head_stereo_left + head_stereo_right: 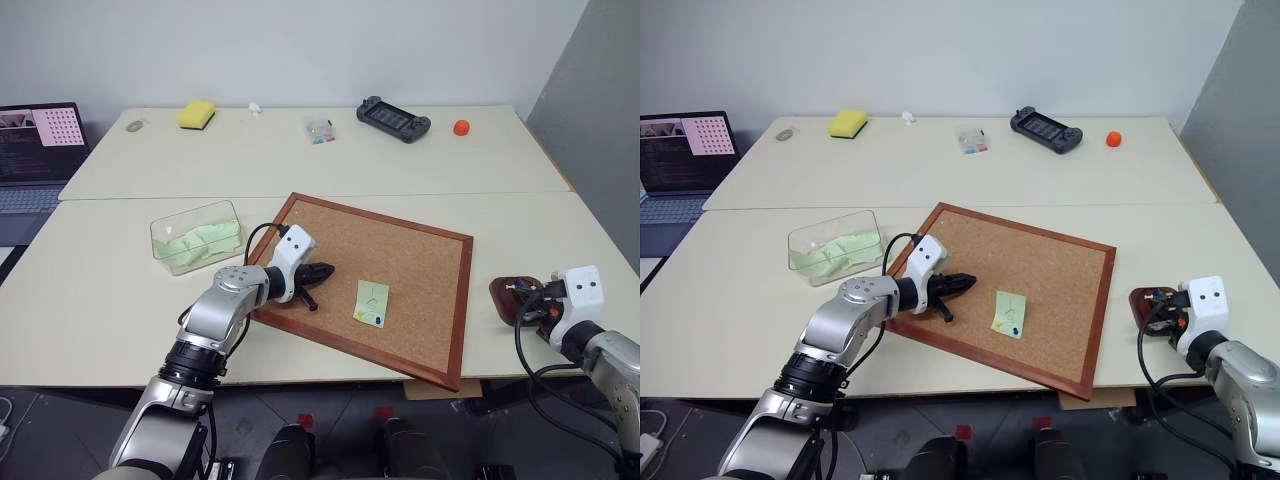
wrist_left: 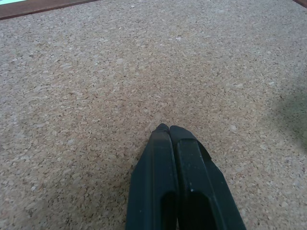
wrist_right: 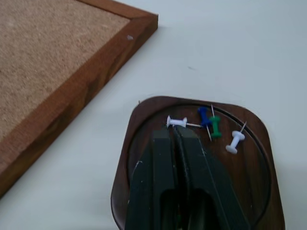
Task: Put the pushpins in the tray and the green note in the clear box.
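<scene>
The green note [image 1: 371, 303] lies on the corkboard [image 1: 400, 245], with a blue pushpin [image 1: 1012, 328] and a yellow one at its near edge. My left gripper [image 1: 323, 272] is shut and empty, its tips low over the cork a short way left of the note. The clear box [image 1: 196, 236] stands left of the board and has green paper inside. To the right of the board sits the dark tray [image 3: 144, 115], which holds several pushpins: white [image 3: 176, 122], blue [image 3: 205, 115], green [image 3: 215, 127] and white [image 3: 235, 142]. My right gripper [image 3: 175, 130] is shut over the tray, its tips at the nearer white pin.
Along the back of the table are a yellow sponge [image 1: 196, 114], a small clear case [image 1: 320, 129], a black game controller [image 1: 394, 119] and an orange ball [image 1: 461, 127]. A laptop [image 1: 35, 150] stands at the far left. The board's near corner overhangs the table's front edge.
</scene>
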Action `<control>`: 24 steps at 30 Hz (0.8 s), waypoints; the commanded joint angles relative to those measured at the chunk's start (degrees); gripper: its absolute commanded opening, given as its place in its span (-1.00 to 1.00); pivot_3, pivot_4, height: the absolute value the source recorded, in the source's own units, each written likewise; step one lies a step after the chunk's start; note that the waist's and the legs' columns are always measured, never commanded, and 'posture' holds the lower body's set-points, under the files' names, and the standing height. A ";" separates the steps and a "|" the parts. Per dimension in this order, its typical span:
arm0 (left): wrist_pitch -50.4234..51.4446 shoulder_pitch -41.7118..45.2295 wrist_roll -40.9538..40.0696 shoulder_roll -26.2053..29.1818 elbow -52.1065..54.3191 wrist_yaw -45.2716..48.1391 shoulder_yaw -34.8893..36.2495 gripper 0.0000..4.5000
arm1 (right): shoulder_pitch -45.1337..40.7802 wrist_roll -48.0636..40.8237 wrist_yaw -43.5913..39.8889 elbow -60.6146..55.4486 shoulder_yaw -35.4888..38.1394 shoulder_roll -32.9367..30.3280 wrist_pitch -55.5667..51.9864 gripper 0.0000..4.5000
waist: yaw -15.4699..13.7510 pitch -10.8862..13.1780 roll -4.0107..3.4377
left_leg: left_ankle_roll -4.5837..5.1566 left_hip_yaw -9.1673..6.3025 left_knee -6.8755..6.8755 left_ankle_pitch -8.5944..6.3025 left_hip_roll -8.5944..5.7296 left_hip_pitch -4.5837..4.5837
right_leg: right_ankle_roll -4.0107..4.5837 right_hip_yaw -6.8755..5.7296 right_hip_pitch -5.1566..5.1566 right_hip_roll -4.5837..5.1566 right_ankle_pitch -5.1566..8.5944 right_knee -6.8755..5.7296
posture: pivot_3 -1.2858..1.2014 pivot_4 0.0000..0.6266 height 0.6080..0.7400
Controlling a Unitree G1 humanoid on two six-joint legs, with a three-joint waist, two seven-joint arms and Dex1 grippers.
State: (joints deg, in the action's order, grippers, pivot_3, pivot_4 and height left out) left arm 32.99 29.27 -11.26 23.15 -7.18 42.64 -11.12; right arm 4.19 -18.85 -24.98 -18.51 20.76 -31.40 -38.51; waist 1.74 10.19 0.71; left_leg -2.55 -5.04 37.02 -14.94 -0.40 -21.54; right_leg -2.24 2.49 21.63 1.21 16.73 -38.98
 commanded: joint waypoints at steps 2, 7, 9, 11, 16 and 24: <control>0.28 -0.53 1.67 -0.02 -1.93 -0.23 -1.22 -1.00 | -0.08 1.31 1.50 1.74 -0.13 1.07 2.92 -0.78 | -0.02 -0.01 0.01 | 0.00 0.00 0.00 0.00 0.00 0.04 | -0.01 0.00 -0.05 0.00 0.00 0.02 | 0.03 -0.52 1.00; 0.18 -0.86 1.80 -0.23 -1.55 -0.46 -1.14 -1.00 | 0.05 1.36 1.07 1.97 -0.10 0.55 3.61 -0.41 | -0.05 -0.01 0.01 | 0.00 -0.01 -0.02 0.00 0.00 0.07 | 0.00 0.00 -0.10 0.01 0.00 0.03 | 0.03 -0.52 1.00; 0.26 -0.95 1.81 -0.43 -1.36 -0.57 -1.11 -1.00 | 0.18 1.58 0.77 2.32 0.04 0.11 3.97 -0.23 | -0.05 -0.01 0.01 | 0.00 0.00 -0.02 0.00 0.01 0.09 | -0.01 0.01 -0.11 0.00 0.01 0.03 | 0.03 -0.52 1.00; 0.19 -0.85 1.80 -0.64 -1.44 -0.63 -1.06 -1.00 | 0.32 1.47 0.47 2.30 0.18 -0.03 4.08 -0.03 | -0.06 0.00 0.01 | 0.00 0.00 -0.02 0.00 0.00 0.09 | -0.02 0.01 -0.11 0.01 0.01 0.03 | 0.03 -0.52 1.00; -0.05 -0.67 1.94 -0.98 -1.69 -0.81 -0.99 -1.00 | 0.41 1.20 -0.51 1.22 0.79 -1.03 4.58 0.45 | -0.05 0.00 0.01 | 0.00 0.00 -0.02 0.00 0.00 0.09 | -0.06 0.01 -0.12 0.01 0.03 0.05 | 0.03 -0.52 1.00; -0.28 -0.11 2.03 -1.16 -2.42 -0.57 -1.05 -1.00 | 0.88 -10.38 -12.88 -6.99 3.82 -7.25 0.21 0.98 | -0.06 0.01 0.02 | 0.00 -0.02 -0.02 0.00 0.00 0.08 | -0.26 0.00 -0.13 0.02 0.15 0.06 | 0.03 -0.52 1.00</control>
State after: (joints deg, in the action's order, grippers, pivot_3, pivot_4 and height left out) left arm 32.15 29.27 -10.64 22.25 -7.69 42.51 -11.12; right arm 5.13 -24.54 -33.04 -21.64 22.78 -36.60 -37.20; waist 1.68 10.20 0.74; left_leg -2.55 -5.06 37.00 -14.94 -0.40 -21.44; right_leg -2.50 2.48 21.46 1.23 16.88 -38.90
